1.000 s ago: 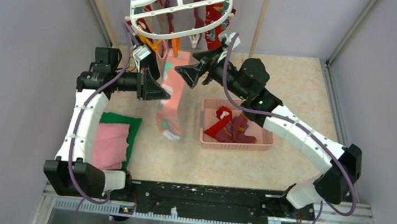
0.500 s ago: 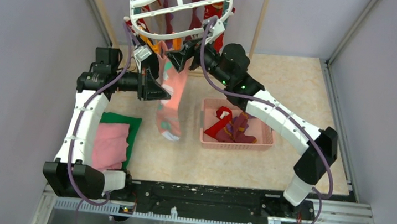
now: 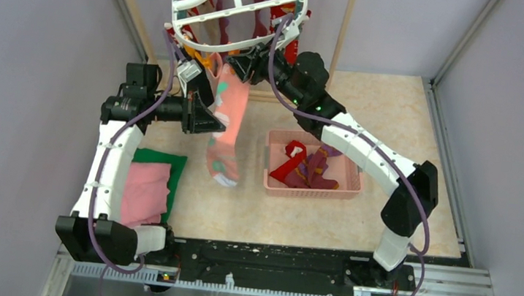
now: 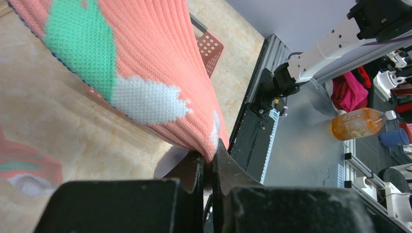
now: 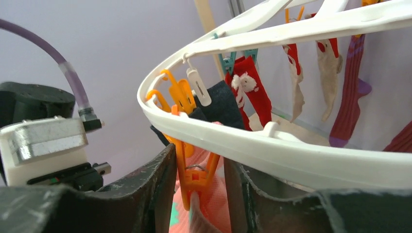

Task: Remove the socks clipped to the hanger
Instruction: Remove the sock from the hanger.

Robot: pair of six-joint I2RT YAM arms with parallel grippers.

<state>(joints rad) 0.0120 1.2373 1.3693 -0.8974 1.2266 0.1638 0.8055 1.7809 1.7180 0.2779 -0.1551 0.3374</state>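
The white oval hanger hangs at the back, its rim over both grippers. A salmon-pink sock with green and white patches dangles from an orange clip on the near rim. My left gripper is shut on the sock's edge, fabric pinched between its fingertips. My right gripper sits just under the rim, its jaws either side of that clip. The left finger touches the clip and the right one stands slightly off it. Red socks and a purple one hang farther round.
A pink mesh basket on the table right of centre holds red and purple socks. Folded pink and green cloths lie at the left by the left arm. Wooden poles stand behind the hanger, with grey walls on both sides.
My right arm has moved back and slightly left to the hanger rim, and its jaws have narrowed round the orange clip. The left gripper has kept its hold on the pink sock.
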